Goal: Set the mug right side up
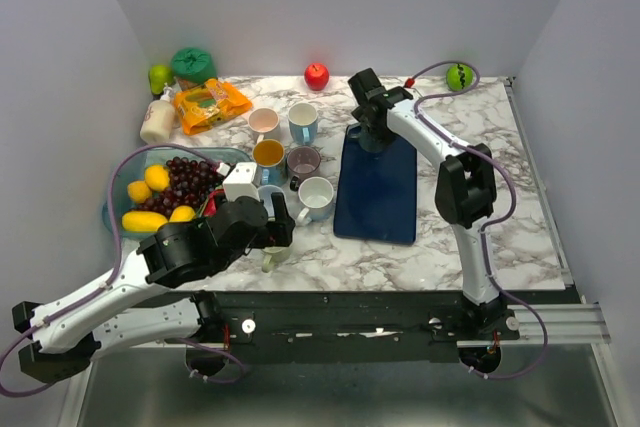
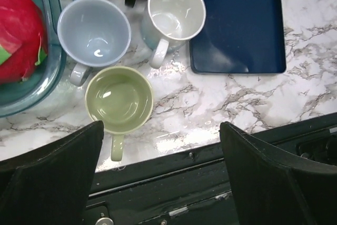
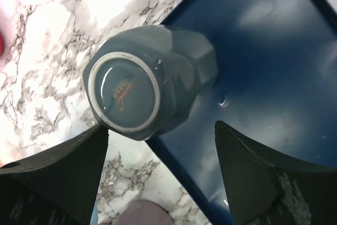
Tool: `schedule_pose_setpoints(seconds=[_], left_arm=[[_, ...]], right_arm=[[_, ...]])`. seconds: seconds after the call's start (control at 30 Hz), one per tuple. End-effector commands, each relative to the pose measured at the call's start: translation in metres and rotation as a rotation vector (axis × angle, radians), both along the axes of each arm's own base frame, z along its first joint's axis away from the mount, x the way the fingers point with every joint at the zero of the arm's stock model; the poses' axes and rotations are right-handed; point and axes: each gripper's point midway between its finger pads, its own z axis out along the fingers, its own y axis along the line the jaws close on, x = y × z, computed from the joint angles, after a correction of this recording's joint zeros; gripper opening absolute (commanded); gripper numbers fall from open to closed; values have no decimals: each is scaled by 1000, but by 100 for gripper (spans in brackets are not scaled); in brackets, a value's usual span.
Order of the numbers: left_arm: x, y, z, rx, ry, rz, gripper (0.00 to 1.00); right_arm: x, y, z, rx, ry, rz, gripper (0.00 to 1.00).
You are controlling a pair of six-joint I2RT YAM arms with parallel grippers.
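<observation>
**Item: grey-blue mug** [image 3: 152, 80]. It stands upside down, foot ring and maker's mark facing up, at the corner of the dark blue tray [image 3: 274, 67]. Whether its rim sits wholly on the tray cannot be told. No handle shows.

**Task status:** not done. The mug is inverted and not yet gripped or lifted. Grasp, turn-over and set-down all appear to remain.

**Relation to jaws:** the right gripper [image 3: 160, 133] hangs directly over the mug with its jaws spread wide. One finger is on the marble side and the other on the tray side. The mug body lies between and just ahead of the tips, touching neither as far as the wrist view shows. In the overhead view this gripper hides part of the mug.

**Other arm:** the left gripper [image 2: 160, 126] is well apart from the mug, near the table's front edge. Its jaws are parted and hold nothing.

**Surroundings:**
- Green mug [image 2: 119, 98], upright, below the left gripper.
- Pale blue mug [image 2: 93, 30], upright, just beside the green one.
- White mug [image 2: 176, 10], upright, next to the tray.
- Marble table [image 2: 253, 98].
</observation>
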Motion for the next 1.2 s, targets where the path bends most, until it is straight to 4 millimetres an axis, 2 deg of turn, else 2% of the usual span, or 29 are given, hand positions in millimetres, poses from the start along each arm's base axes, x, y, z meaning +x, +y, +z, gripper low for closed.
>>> schedule_pose_setpoints(seconds=[0.0,0.2,0.3,0.37,0.4,0.43,0.5,0.53,0.6,0.63,0.67,0.77,0.8,0.97,1.0,1.17], left_arm=[[8,5,19,71,-65,-16,99],[14,-3,32,95,-98,-57,99],[18,-2,37,108,-121,-65,99],[20,-4,41,120,-137,-84,99],[22,-3,41,126,-141,-81,99],[24,-4,41,133,-142,-86,99],[27,-4,43,140,-149,-85,99],[29,-4,43,144,-148,-84,99],[30,-5,41,145,-147,-88,99],[32,-5,39,147,-144,-83,99],[33,-6,37,146,-141,-86,99],[36,-7,35,142,-135,-86,99],[36,-6,34,143,-134,-87,99],[41,-4,32,149,-128,-86,99],[41,-3,31,152,-125,-87,99],[44,-2,30,152,-122,-86,99]], right_arm=[[9,-11,-9,-43,6,-66,88],[12,-11,-18,-45,31,-112,86],[2,-14,-26,-40,68,-147,86],[-3,-12,-30,-32,84,-134,85],[-4,-13,-25,-26,78,-128,84],[-9,-16,-31,-50,101,-98,83],[-14,-21,-28,-67,101,-93,82],[-17,-25,-17,-77,84,-84,82],[-28,-34,-21,-116,104,-71,82],[-30,-39,-9,-127,84,-70,82],[-39,-44,-17,-149,104,-68,82],[-45,-54,-3,-168,76,-59,82],[-51,-57,-8,-181,88,-51,82],[-47,-61,-2,-224,54,1,76],[-44,-60,-3,-231,50,17,71],[-37,-52,-13,-263,68,135,62]])
